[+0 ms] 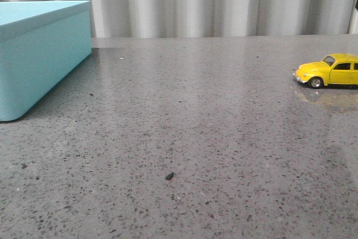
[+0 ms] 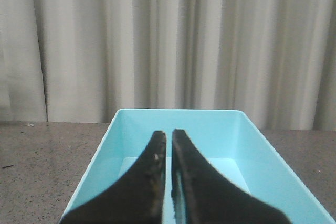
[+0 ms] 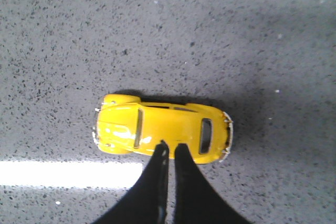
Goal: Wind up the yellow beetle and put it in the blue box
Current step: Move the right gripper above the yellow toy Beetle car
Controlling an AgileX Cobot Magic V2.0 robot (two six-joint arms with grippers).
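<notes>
Beetle [image 1: 331,71] is sitting on its wheels on the grey table [image 1: 190,138], far right in the front view, nose pointing left, well apart from the box [image 1: 39,54] at far left. Right gripper [image 3: 169,149] is hanging directly over the beetle's roof, fingers pressed nearly together, gripping nothing. Left gripper [image 2: 168,136] is hovering above the open box, fingers also nearly touching, holding nothing.

Speckled grey tabletop [image 1: 184,138], pleated curtain [image 1: 224,1]
</notes>
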